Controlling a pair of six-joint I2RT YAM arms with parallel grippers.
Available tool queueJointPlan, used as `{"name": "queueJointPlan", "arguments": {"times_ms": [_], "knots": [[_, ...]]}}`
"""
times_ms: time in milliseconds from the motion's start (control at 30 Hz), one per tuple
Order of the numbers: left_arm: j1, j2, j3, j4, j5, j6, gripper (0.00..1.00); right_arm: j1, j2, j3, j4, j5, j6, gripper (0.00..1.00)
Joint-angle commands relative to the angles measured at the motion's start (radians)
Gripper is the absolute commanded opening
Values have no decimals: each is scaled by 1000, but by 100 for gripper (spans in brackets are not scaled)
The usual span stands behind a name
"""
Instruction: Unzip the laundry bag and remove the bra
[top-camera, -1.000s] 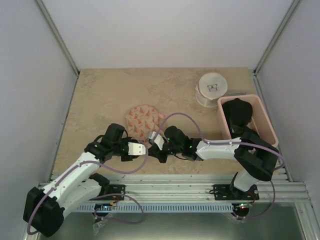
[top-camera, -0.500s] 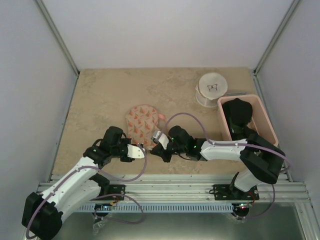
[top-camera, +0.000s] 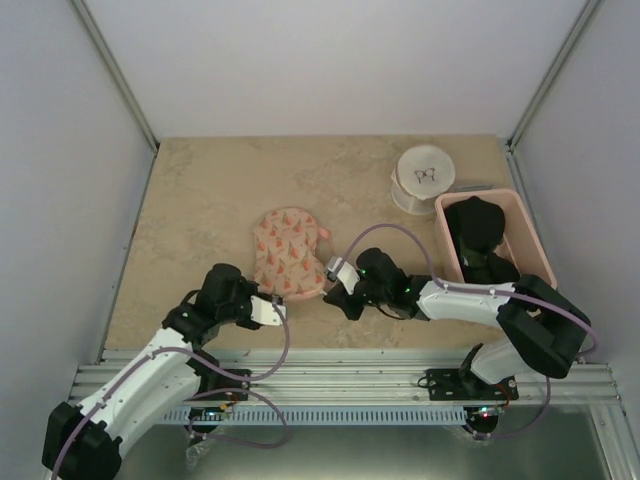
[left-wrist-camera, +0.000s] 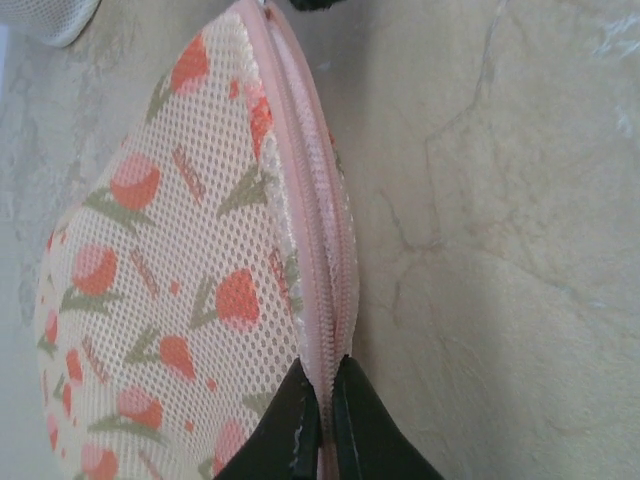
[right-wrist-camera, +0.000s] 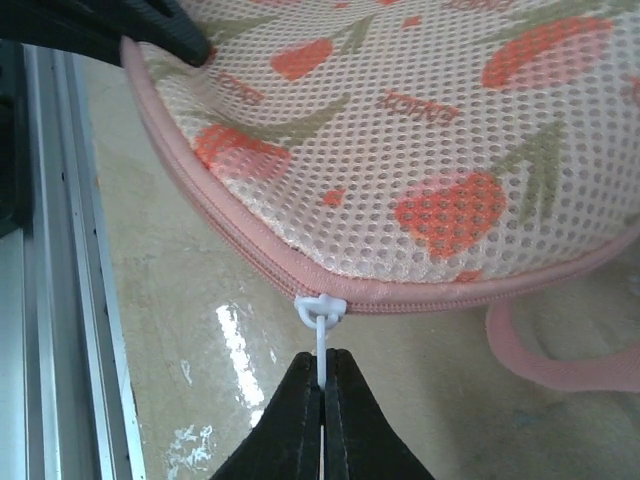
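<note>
The laundry bag (top-camera: 288, 252) lies near the table's front middle, its near rim held up off the table, cream mesh with orange-red print and a pink zip rim. My left gripper (top-camera: 282, 308) is shut on the bag's near rim; in the left wrist view its tips (left-wrist-camera: 322, 400) pinch the pink zipper edge (left-wrist-camera: 325, 290). My right gripper (top-camera: 333, 272) is at the bag's right edge, shut on the white zipper pull (right-wrist-camera: 320, 325), which hangs from the pink rim (right-wrist-camera: 250, 250) of the bag (right-wrist-camera: 420, 150). A pink loop (right-wrist-camera: 560, 365) lies beside it. The bra is hidden.
A pink bin (top-camera: 530, 240) holding a dark garment (top-camera: 478, 232) stands at the right edge. A white round container (top-camera: 422, 178) stands behind it. The metal rail (top-camera: 340, 378) runs along the table's front edge, close below both grippers.
The right gripper has moved right along the bag's edge with the zipper pull. The left gripper has barely moved, but has closed on the rim. The bag has shifted slightly.
</note>
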Motion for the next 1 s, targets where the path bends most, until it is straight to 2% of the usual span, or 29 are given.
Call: {"name": "queueJointPlan", "arguments": {"times_ms": [0, 100, 167, 200, 233, 267, 300, 400, 467, 533, 633, 733, 867, 967], "knots": [[54, -4, -54, 118, -124, 40, 0, 18, -10, 2, 17, -9, 2, 1], [241, 74, -22, 155, -55, 107, 0, 38, -12, -1, 75, -15, 25, 1], [287, 130, 26, 125, -43, 125, 4, 47, -5, 8, 88, -19, 30, 0], [291, 144, 48, 98, -39, 126, 24, 53, 2, 14, 92, -21, 31, 1], [291, 145, 68, 61, -17, 133, 51, 60, 12, 22, 95, -24, 31, 1], [290, 137, 87, 14, 17, 150, 71, 70, 21, 30, 96, -27, 29, 1], [291, 124, 103, -39, 56, 179, 81, 77, 29, 38, 99, -31, 30, 1], [290, 71, 135, -170, 173, 246, 93, 93, 48, 51, 118, -45, 38, 0], [281, 31, 145, -214, 263, 230, 96, 99, 60, 59, 135, -57, 45, 1], [229, 0, 150, -229, 287, 146, 96, 106, 74, 73, 141, -66, 53, 0], [82, -4, 139, -220, 240, -6, 92, 124, 88, 93, 149, -74, 62, 1], [-22, 15, 118, -130, 207, -188, 87, 134, 99, 108, 164, -85, 72, 1], [-32, 51, 89, -23, 196, -256, 76, 143, 107, 122, 170, -89, 81, 1], [-32, 72, 71, 76, 162, -293, 57, 147, 112, 131, 169, -90, 81, 1]]}}
